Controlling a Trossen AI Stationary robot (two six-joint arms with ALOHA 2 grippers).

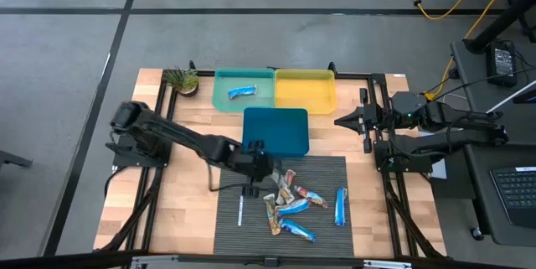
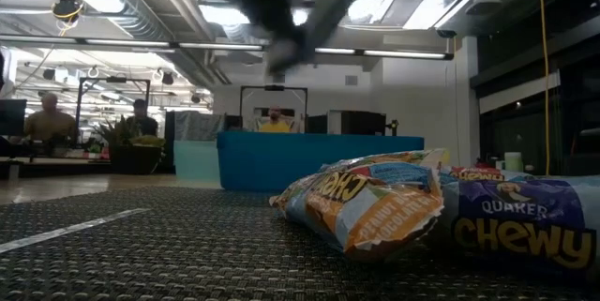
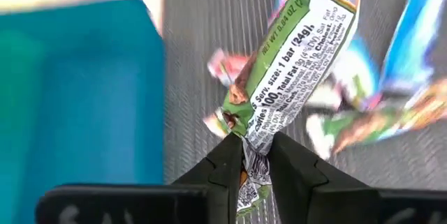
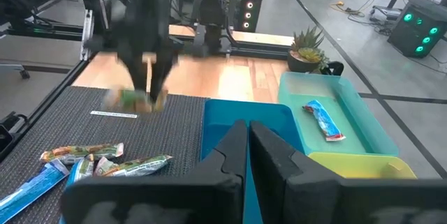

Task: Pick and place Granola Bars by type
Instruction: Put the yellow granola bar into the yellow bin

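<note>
Left wrist view shows the left gripper (image 3: 256, 155) clenched on the end of a green granola bar (image 3: 297, 67), lifted over the dark mat (image 1: 327, 168) at ten o'clock from the bar pile (image 1: 291, 210), while the right gripper (image 1: 342, 121), fingers pressed together, waits beside the yellow bin (image 1: 305, 90).

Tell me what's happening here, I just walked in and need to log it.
The robot is sorting granola bars into bins. The left gripper has closed on one end of a green bar and holds it over the mat, near the dark blue bin. A blue bar already lies in the teal bin; the yellow bin looks empty. More bars lie on the mat. The right gripper waits shut at the table's right side.
</note>
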